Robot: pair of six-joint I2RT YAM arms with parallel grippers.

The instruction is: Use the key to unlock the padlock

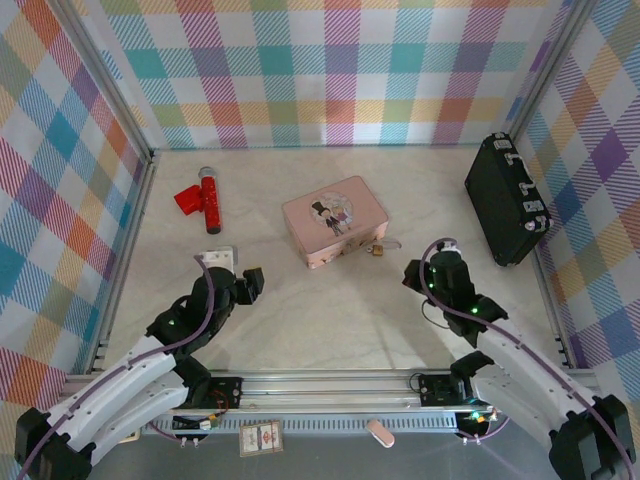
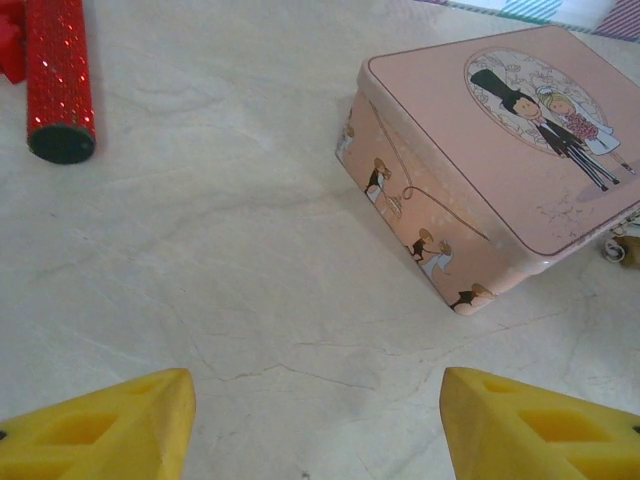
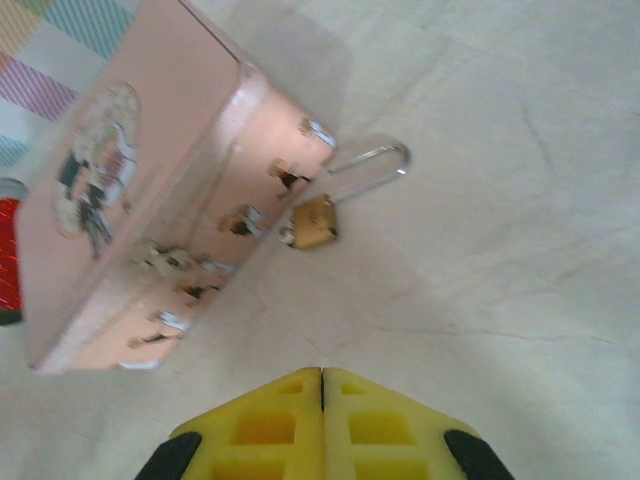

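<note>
Left tool [image 2: 315,440]: yellow fingers spread, nothing between, over bare desk [image 2: 250,300] beside pink tin [image 2: 500,130].
Right tool [image 3: 322,385]: tips pressed together, nothing seen pinched, aimed at padlock [image 3: 315,222].
Padlock: on desk, touching tin's front wall.
Key: too small to pick out.
Judged step: withdrawal; lock open.
Next: both my tools move back away from padlock, leaving it where it lies.

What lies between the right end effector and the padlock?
Nothing. In the right wrist view, the stretch of table from the shut right end effector to the padlock is bare.
</note>
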